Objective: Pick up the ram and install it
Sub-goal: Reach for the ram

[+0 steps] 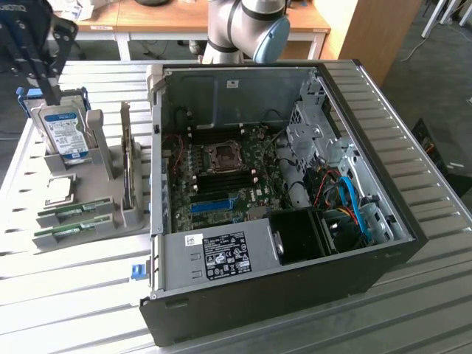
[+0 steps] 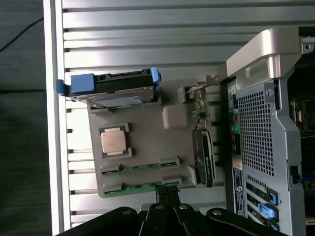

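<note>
Approach for ram pickup | end effector (image 1: 49, 88) above tray (image 2: 147, 137), well clear, spread cannot tell | ram (image 1: 74, 209) slotted in tray beside processor (image 1: 59, 189) | likely best: centre on stick, descend square, avoid neighbouring stick (image 1: 70, 231)

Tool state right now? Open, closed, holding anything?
Tool: closed, holding nothing. It hangs above the parts tray, where both ram sticks sit in their slots.
</note>
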